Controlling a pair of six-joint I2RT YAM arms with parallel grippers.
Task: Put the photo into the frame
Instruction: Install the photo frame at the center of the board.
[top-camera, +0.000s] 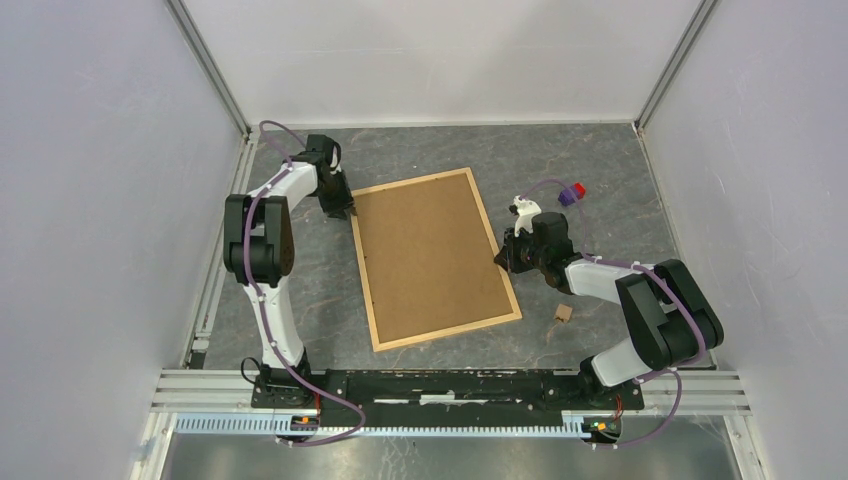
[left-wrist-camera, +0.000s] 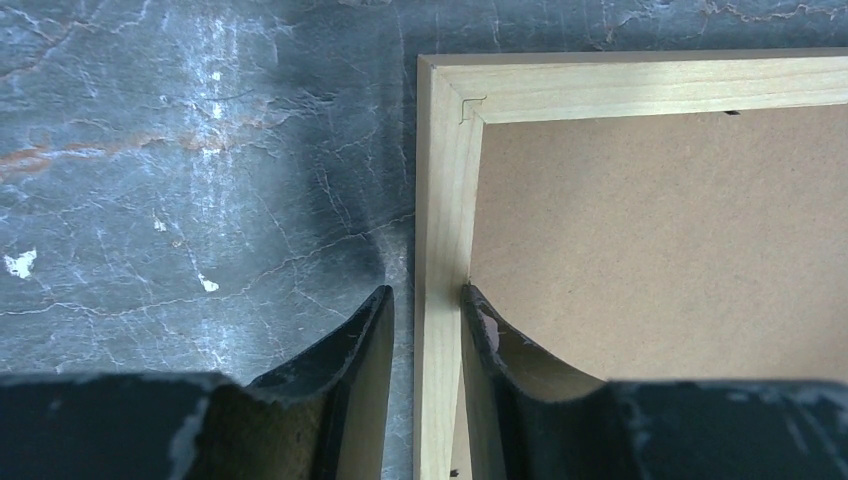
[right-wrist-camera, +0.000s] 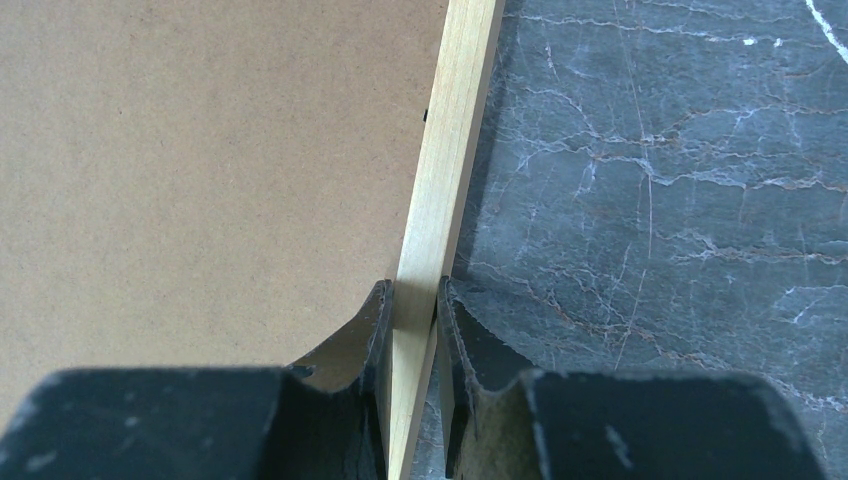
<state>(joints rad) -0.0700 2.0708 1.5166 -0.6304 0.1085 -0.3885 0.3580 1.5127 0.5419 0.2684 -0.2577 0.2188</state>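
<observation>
Since the frame (top-camera: 435, 258), lying back-up on the bench (top-camera: 620, 170), looks light and stiff but thin-railed, its side rails should suit a gentle pinch. The right tool (right-wrist-camera: 413, 285) grips one rail; the left tool (left-wrist-camera: 427, 295) straddles the other, not yet closed; no photo shows.

The frame (top-camera: 432, 258) lies flat on the table (top-camera: 420, 150). The left gripper (top-camera: 347, 212) straddles its left rail, the right gripper (top-camera: 501, 258) its right.

Left arm (top-camera: 262, 250) folded at the elbow, left hand (left-wrist-camera: 428, 295) at ten o'clock, fingers parted astride the frame (top-camera: 430, 255) edge, right arm (top-camera: 650, 310) reaching towards ten o'clock, right hand (right-wrist-camera: 412, 285) at three o'clock, fingers pinching the opposite edge
</observation>
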